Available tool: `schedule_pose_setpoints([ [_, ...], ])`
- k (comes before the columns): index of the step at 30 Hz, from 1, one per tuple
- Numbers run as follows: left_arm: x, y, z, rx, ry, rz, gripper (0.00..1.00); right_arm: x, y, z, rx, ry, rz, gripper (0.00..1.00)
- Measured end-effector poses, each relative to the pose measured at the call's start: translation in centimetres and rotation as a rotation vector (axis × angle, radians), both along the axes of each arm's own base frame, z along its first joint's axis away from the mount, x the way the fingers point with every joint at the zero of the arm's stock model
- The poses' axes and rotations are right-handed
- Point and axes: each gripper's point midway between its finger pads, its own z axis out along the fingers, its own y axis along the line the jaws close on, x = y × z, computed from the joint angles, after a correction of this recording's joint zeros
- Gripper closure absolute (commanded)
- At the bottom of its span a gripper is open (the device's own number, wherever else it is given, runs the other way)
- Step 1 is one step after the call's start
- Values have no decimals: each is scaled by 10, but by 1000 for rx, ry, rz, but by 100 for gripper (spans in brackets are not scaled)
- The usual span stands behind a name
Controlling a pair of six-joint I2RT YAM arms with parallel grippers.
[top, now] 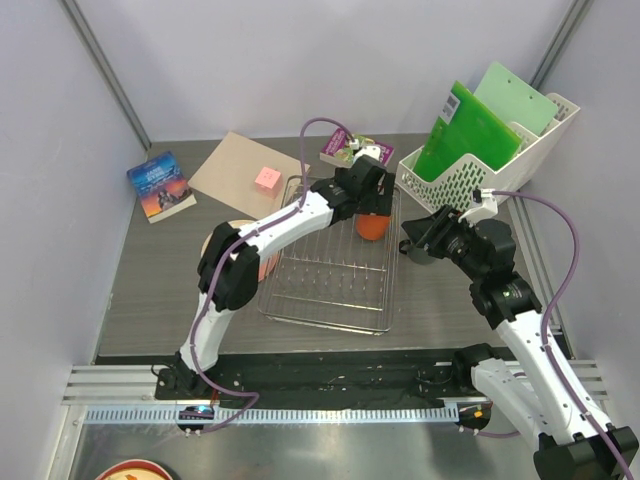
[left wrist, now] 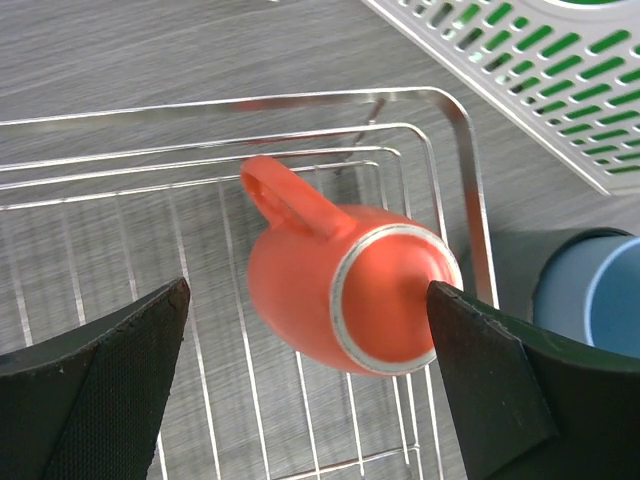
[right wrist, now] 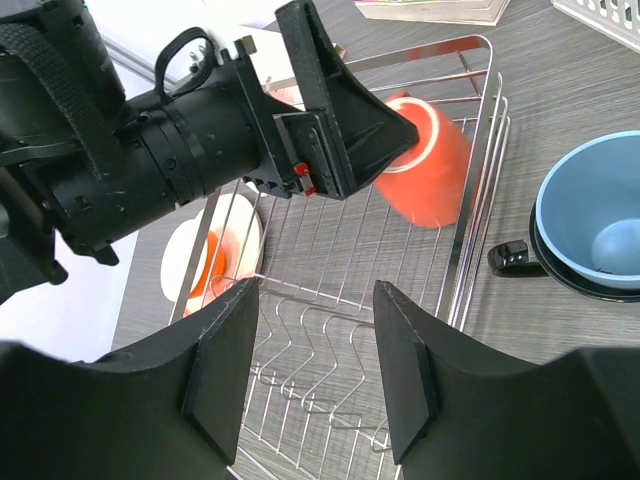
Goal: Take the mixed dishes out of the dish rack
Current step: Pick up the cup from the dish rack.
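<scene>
The orange mug [left wrist: 340,285] lies tilted in the far right corner of the silver dish rack [left wrist: 120,260], its ringed bottom toward the left wrist camera and its handle up-left. My left gripper [left wrist: 308,300] stands open around it, the right fingertip [left wrist: 445,300] close against its bottom edge. From above, the mug [top: 371,228] shows just below the left gripper [top: 366,205]. My right gripper [right wrist: 317,300] hangs part open just right of the rack, holding nothing. A light blue cup [right wrist: 592,225] sits nested in a dark grey mug [right wrist: 512,258] on the table right of the rack.
A white bowl with an orange inside [right wrist: 210,262] sits left of the rack, on the pink plate [top: 222,243]. The white perforated file holder [top: 480,165] with green folders stands at the back right. Books [top: 160,186], cardboard [top: 235,168] and a pink cube [top: 267,178] lie at the back.
</scene>
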Motion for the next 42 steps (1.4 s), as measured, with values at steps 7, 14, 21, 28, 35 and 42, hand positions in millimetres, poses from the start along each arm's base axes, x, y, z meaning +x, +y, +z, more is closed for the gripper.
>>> schedule_pose_setpoints([
  [7,6,18,7,46,-45,65,0,0,0,0,0,0,0,45],
  [14,1,27,27,45,-79,71,0,0,0,-2,-1,5,0,45],
  [21,-9,16,30,47,-87,42,0,0,0,-6,-3,12,0,45],
  [28,-10,-2,31,32,-96,19,0,-1,0,-8,-4,16,0,45],
  [35,-8,-7,-2,77,-55,13,0,0,0,-9,-5,19,0,45],
  [42,-6,-3,-32,120,-12,16,9,0,0,-8,-4,18,0,45],
])
